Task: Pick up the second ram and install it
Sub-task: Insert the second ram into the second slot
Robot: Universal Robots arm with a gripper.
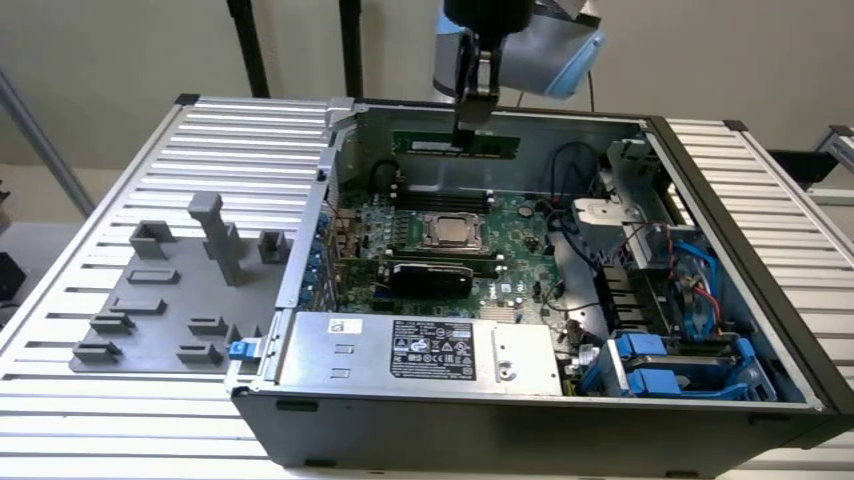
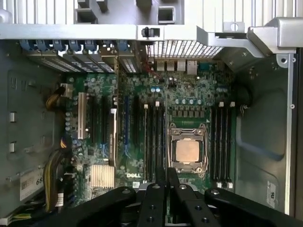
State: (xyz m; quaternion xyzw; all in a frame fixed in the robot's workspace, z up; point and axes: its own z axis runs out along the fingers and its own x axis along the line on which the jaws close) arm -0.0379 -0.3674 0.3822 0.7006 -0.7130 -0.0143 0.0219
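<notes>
Nearest to me in the exterior view is the silver metal power-supply box (image 1: 420, 348) with its black label. It lies along the near edge of the open dark grey computer case (image 1: 534, 420). To the exterior view's right of the box sit the blue plastic drive caddies (image 1: 661, 365). The case stands on a ribbed aluminium table (image 1: 134, 420). On the table, to the exterior view's left of the case, lies a flat grey plastic fixture plate (image 1: 160, 335) with upright blocks on it.

Further in, the large green motherboard (image 1: 514, 255) lies flat on the case floor, with the square metal-capped processor (image 1: 454, 232) in its socket near the middle. In the wrist view I look straight down on that board, where banks of long black memory slots (image 2: 154, 142) run on both sides of the processor.

Farthest back, the black two-fingered gripper (image 1: 467, 128) hangs over the far end of the case. Its fingers are clamped on the top edge of the second ram (image 1: 461, 146), a long thin green circuit-board stick. The stick is level, with its long side running across the exterior view. It sits in front of the case's far wall and over the far memory slots, and its lower edge does not touch them. In the wrist view the fingertips stand close together above the board, beside the processor socket.
</notes>
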